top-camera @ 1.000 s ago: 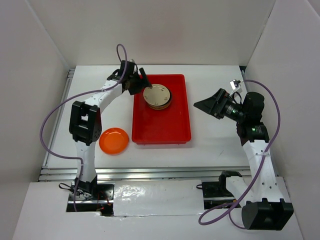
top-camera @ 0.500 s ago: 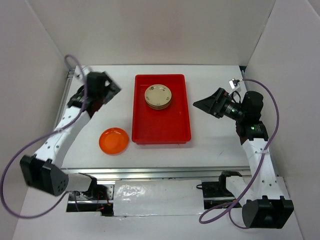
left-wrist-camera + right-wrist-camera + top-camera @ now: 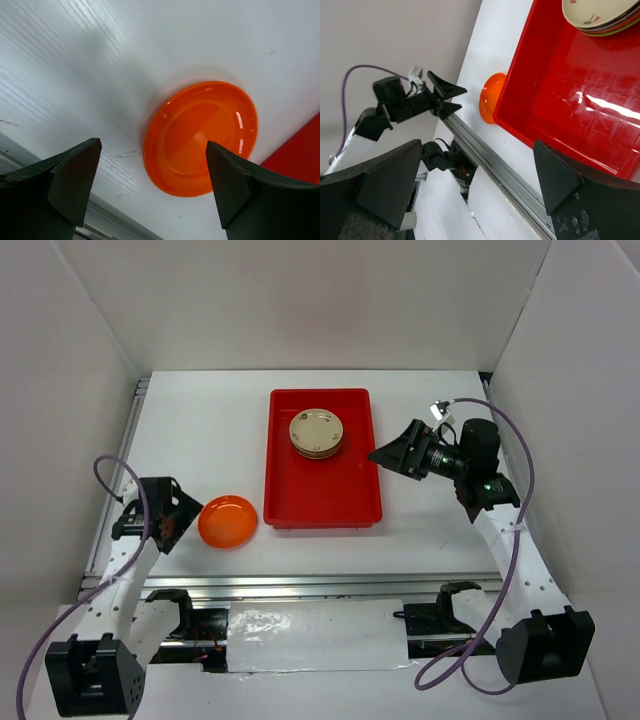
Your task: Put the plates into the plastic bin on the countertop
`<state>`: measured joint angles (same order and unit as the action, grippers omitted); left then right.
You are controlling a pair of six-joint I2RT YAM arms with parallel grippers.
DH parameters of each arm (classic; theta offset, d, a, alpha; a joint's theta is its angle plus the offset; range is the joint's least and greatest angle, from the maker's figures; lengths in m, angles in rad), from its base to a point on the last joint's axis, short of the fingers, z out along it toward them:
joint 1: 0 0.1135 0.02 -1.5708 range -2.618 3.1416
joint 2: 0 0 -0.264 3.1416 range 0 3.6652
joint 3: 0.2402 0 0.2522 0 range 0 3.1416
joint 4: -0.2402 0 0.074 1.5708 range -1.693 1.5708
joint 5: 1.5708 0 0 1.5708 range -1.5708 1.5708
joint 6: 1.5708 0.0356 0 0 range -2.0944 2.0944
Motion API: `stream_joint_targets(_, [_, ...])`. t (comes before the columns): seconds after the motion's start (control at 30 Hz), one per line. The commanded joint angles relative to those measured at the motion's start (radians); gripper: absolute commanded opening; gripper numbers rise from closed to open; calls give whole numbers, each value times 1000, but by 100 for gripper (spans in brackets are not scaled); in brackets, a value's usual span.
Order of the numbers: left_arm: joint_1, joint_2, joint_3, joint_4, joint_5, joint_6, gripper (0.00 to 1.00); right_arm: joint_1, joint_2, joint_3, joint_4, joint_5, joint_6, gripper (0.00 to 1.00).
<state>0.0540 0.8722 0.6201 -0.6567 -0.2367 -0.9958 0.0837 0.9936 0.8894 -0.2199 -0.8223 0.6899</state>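
Lying flat on the worktop [image 3: 200, 430] just left of the plastic bin [image 3: 322, 495], the orange plate [image 3: 228, 521] faces the left tool [image 3: 180, 520], jaws wide apart; right tool [image 3: 395, 455] likewise. Closing on that low rim may skid it away

Red rectangular plastic bin [image 3: 322, 490]: centre of white countertop [image 3: 200, 430]. Stack of round plates [image 3: 317, 432]: in bin, far end. Orange round plate [image 3: 227, 521]: countertop, just left of bin.

In the red bin [image 3: 322, 492] sit stacked plates [image 3: 317, 432]; an orange plate [image 3: 228, 521] lies beside the left gripper [image 3: 183, 520].
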Motion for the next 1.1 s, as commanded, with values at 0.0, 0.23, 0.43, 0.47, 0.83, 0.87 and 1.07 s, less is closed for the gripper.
stream_joint_targets(0.0, [49,48,-77,104,115,72,99,27,8,28,60,22,-4,100])
stream_joint_targets(0.23, [90,117,-212,290,254,71,92,47,13,36,40,40,-16,100])
stream_joint_targets(0.43, [102,126,-249,335,244,66,74,54,17,39,44,41,-16,100])
stream_joint_targets(0.47, [107,129,-255,341,250,71,70,56,19,37,47,41,-15,100])
stream_joint_targets(0.83, [118,122,-240,326,243,82,0,56,19,48,39,40,-18,100])
stream_joint_targets(0.87, [116,110,-231,272,197,82,0,57,17,48,39,41,-16,100])
stream_joint_targets(1.07, [118,-201,-77,43,-16,25,0,50,22,56,36,37,-10,100])
